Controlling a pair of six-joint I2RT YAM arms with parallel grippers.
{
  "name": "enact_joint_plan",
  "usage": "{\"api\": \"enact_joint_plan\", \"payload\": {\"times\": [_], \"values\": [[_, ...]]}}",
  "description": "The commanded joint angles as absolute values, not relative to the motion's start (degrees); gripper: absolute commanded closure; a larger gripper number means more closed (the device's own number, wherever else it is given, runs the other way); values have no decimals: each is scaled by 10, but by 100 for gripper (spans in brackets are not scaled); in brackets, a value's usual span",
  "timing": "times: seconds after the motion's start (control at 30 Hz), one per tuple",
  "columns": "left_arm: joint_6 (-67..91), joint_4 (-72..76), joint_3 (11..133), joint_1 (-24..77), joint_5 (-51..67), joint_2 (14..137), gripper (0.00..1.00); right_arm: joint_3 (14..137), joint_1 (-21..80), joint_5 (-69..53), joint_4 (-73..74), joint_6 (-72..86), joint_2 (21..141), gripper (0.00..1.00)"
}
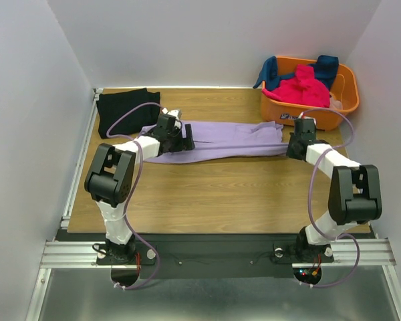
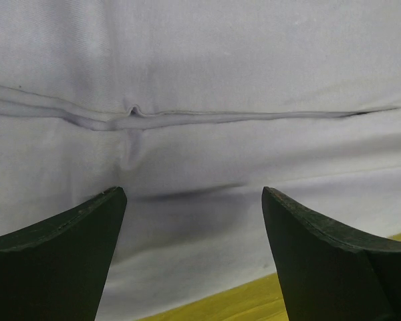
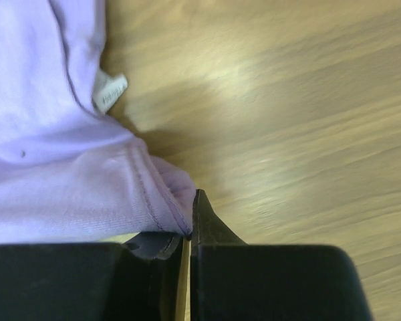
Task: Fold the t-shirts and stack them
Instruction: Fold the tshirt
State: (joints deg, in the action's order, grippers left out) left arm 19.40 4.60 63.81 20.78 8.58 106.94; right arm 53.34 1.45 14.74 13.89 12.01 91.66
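Right jaws clamped shut on one end of the purple shirt [image 1: 234, 139] stretched across the middle of the tabletop [image 1: 220, 194], left jaws gaping empty over the other, and that thin hem pinch could slip if pulled.

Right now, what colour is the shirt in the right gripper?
The shirt is lavender; best in right wrist view.

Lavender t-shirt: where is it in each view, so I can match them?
Top external: lavender t-shirt stretched across the wooden table, mid-picture.
Left wrist: fills the frame above the open left gripper.
Right wrist: left half, its corner pinched in the shut right gripper.
Shared landmark: the wooden table.
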Motion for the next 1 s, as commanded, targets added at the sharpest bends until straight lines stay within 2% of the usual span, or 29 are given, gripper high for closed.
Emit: {"api": "enact_joint_plan", "payload": {"times": [0.0,0.2,0.43,0.53,0.57,0.63,0.67,0.77,0.97], "values": [[200,-74,592,193,69,1065,4,527,-26,198,102,76,867,100],[196,-100,575,192,33,1038,3,535,-41,219,121,25,836,99],[197,-95,549,192,36,1015,4,532,-41,344,136,-8,792,99],[194,-101,547,192,35,1004,4,532,-41,388,146,-2,773,85],[192,-104,547,192,35,1000,4,532,-41,398,149,14,769,71],[192,-110,547,192,36,986,4,533,-41,417,157,18,766,54],[190,-112,547,192,38,982,4,536,-41,440,161,22,765,38],[186,-121,547,192,42,962,3,542,-42,464,175,40,762,27],[178,-147,561,192,42,926,3,555,-41,376,198,69,746,22]]}}
